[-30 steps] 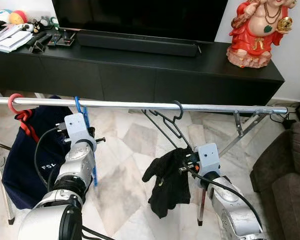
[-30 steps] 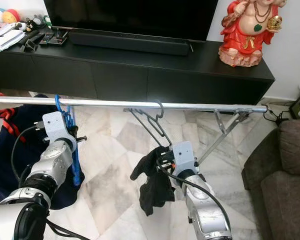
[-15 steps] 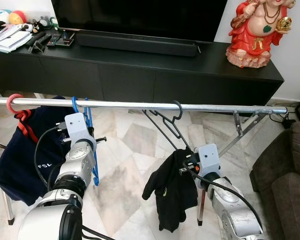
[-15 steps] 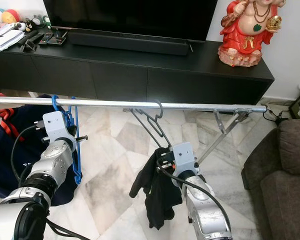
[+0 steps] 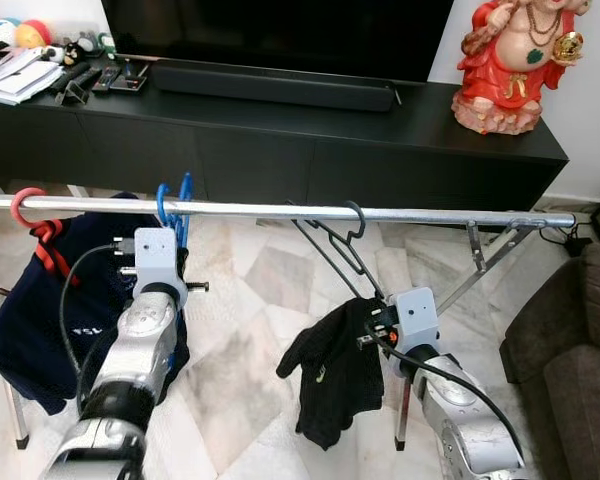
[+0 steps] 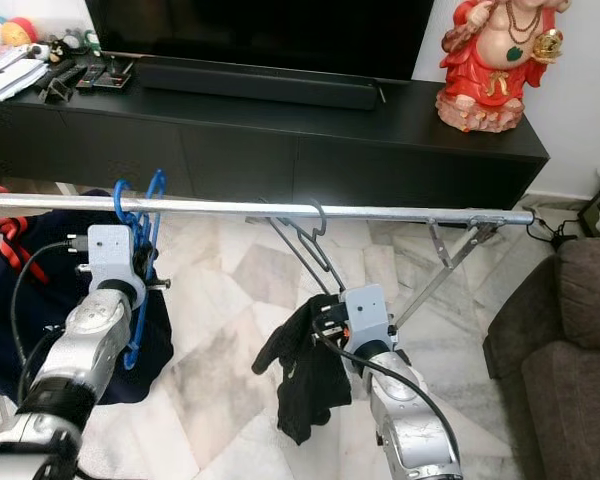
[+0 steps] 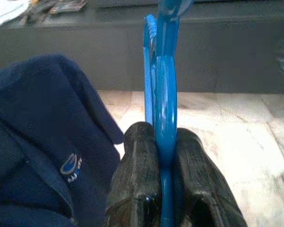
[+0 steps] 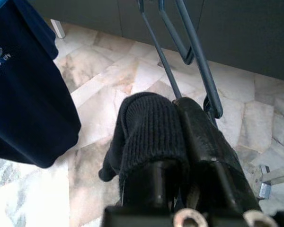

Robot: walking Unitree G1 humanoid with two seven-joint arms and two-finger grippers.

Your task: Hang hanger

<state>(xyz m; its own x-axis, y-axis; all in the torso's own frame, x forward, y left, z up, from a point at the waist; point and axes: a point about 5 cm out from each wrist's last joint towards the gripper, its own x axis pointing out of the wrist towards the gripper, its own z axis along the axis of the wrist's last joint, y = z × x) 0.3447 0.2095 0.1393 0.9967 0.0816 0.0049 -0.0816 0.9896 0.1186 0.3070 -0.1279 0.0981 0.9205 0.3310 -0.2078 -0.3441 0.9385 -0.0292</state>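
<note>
A silver rail runs across in front of me. My left gripper is shut on a blue hanger, held just below the rail; the blue hooks reach over the rail's top. A black hanger hooks on the rail's middle and slants down to my right gripper, which is shut on its lower end together with a black knit garment that droops from it. The knit cloth covers one of the right fingers.
A navy garment hangs on a red hanger at the rail's left end. Behind the rail stands a black TV console with a red statue. The rack's folding leg and a brown sofa are at the right.
My left gripper has turned a little and lifted the blue hanger, so its hooks now sit higher on the rail. The black garment has swung a little. The right gripper stays put.
</note>
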